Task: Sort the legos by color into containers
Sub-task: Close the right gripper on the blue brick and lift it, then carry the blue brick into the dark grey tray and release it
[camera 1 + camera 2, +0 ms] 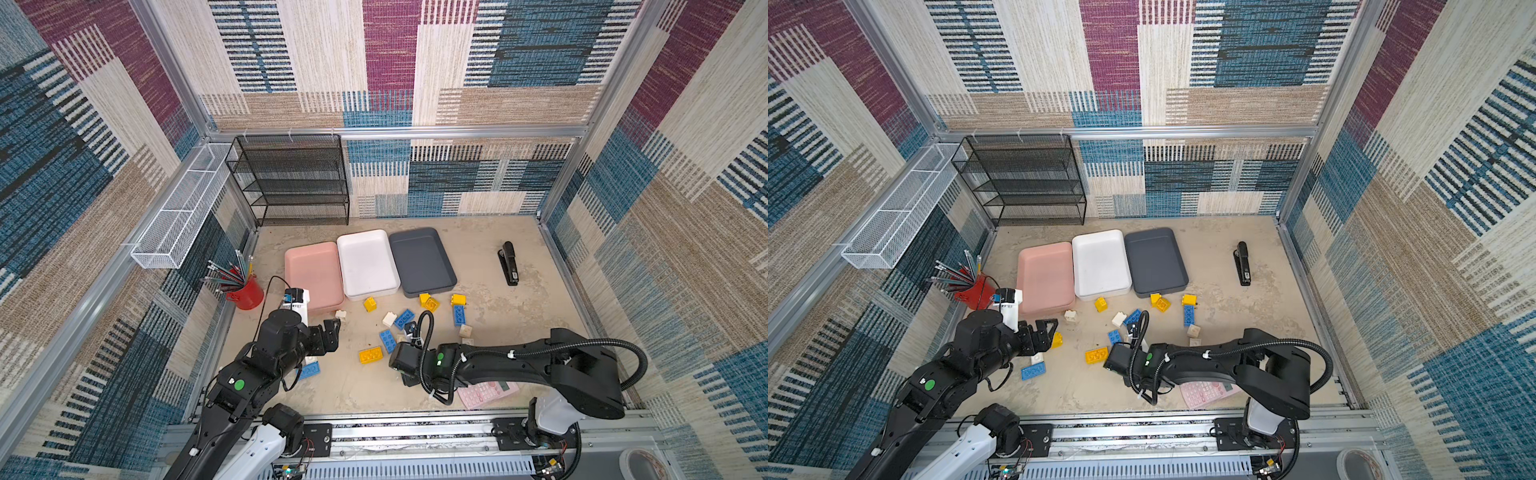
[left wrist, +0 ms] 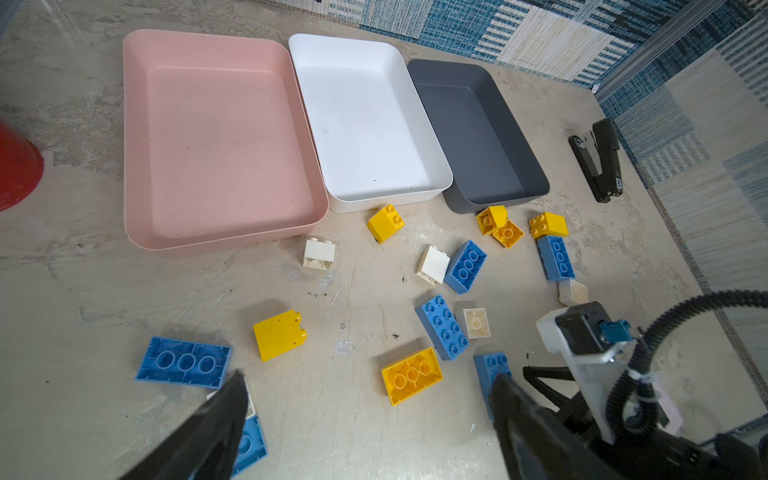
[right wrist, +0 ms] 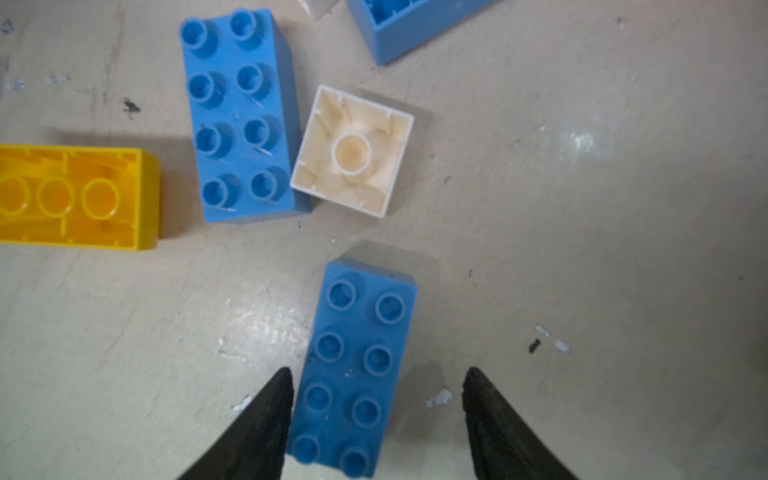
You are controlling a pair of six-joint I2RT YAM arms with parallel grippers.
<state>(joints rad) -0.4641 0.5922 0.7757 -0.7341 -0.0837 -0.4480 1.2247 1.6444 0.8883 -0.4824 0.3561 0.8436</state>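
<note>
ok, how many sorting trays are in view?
3, side by side in both top views: pink tray on the left, white tray in the middle, dark grey tray on the right. All empty. No sign of a hidden one.

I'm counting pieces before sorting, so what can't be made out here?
- Pink calculator: mostly under the right arm, both top views.
- Right hand: covered by its wrist camera, both top views.
- Blue brick between its fingers: end cut off by right wrist view's edge.
- Second blue brick: partly behind a finger of the left hand, left wrist view.
</note>
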